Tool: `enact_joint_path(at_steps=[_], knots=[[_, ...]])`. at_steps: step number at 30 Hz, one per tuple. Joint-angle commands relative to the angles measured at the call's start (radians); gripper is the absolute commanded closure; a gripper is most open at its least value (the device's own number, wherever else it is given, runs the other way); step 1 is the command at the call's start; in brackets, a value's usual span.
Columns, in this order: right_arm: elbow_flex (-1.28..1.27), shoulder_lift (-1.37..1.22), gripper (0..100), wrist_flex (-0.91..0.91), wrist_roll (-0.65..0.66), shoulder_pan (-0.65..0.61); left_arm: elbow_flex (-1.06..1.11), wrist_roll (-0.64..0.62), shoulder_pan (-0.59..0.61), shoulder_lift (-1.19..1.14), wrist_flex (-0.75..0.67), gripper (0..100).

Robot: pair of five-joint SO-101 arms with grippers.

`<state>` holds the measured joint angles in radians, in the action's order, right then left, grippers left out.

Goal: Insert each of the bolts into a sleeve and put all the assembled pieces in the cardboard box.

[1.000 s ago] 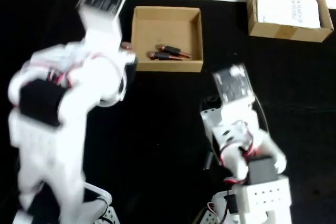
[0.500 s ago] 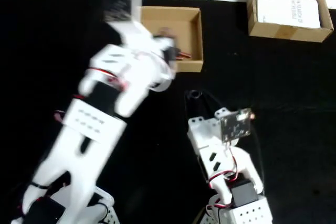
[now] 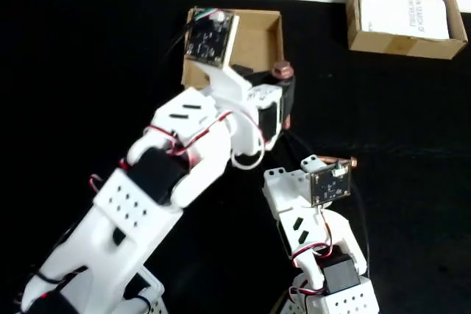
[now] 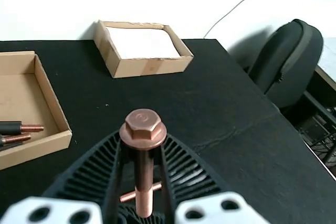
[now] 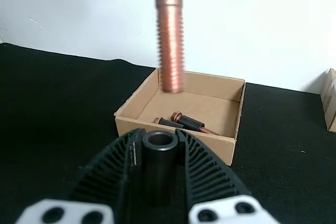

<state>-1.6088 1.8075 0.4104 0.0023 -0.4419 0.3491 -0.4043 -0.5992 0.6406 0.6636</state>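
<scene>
Here, the left claw (image 4: 142, 141) is clamping a copper bolt (image 4: 143, 128) by its shank. Its ribbed fingers are pressing in on both sides, and the hex head is standing just past the fingertips. In the right wrist view that bolt is hanging threaded end down, above the black sleeve (image 5: 158, 179). Its tip is sitting apart from the sleeve's open mouth, not touching it. The right claw (image 5: 159, 137) is gripping this sleeve upright, closed snugly against either side of it.

Beyond the sleeve, the cardboard box (image 5: 218, 146) is resting on the black surface (image 3: 88, 71). Two assembled pieces (image 5: 184, 121) are lying side by side inside it, near its front wall. From the high view, the left arm is stretching across the surface, with its claw hovering just beside the box's near corner. A second box (image 3: 397, 45) holding a white sheet is sitting well apart at the far edge of the surface.
</scene>
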Motion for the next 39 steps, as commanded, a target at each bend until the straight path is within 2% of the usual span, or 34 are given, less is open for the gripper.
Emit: enact_joint_path(at_steps=[1, 3, 8, 15, 20, 26, 32, 39], knots=[[0.013, 0.021, 99.1, -0.021, 0.000, -0.004, 0.007, 0.035, -0.012, 0.074, 0.002, 99], [0.013, 0.021, 99.1, -0.021, 0.032, -0.004, 0.030, 0.075, -0.015, 0.088, 0.002, 99], [0.013, 0.022, 99.1, -0.021, 0.083, -0.004, 0.094, 0.084, -0.013, 0.093, -0.005, 99], [0.013, 0.022, 99.1, -0.021, 0.083, -0.007, 0.214, 0.086, -0.015, 0.096, -0.163, 99], [0.015, 0.022, 99.1, -0.021, 0.083, -0.007, 0.216, 0.089, -0.013, 0.091, -0.166, 99], [0.015, 0.022, 99.1, -0.021, 0.083, -0.007, 0.217, 0.173, -0.015, 0.093, -0.213, 99], [0.015, 0.022, 99.1, -0.021, 0.083, -0.005, 0.228, 0.184, -0.016, 0.091, -0.209, 99], [0.015, 0.024, 99.1, -0.021, 0.086, -0.004, 0.371, 0.176, -0.031, 0.097, -0.215, 99]])
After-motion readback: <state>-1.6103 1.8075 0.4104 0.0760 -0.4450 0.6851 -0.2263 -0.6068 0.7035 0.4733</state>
